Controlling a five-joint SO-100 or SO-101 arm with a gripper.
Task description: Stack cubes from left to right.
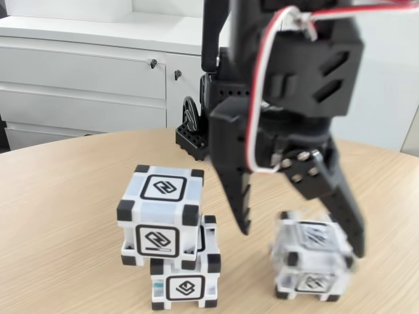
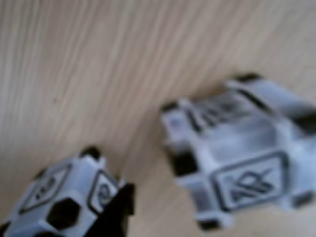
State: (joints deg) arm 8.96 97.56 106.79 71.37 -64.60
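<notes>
In the fixed view two cubes stand stacked at the left. The upper cube (image 1: 160,209) sits shifted left on the lower cube (image 1: 184,278), overhanging it. A third cube (image 1: 309,258) rests alone on the table to the right. My black gripper (image 1: 301,240) hangs open over this single cube. Its toothed finger (image 1: 239,196) comes down in the gap between stack and cube, and its other finger (image 1: 344,209) reaches the cube's right side. The blurred wrist view shows the single cube (image 2: 237,158) at the right and the stack (image 2: 64,202) at the lower left.
The round wooden table (image 1: 59,216) stretches left and toward the front. The arm's black base (image 1: 193,134) is mounted at the table's far edge. White cabinets with drawers (image 1: 85,78) stand behind the table.
</notes>
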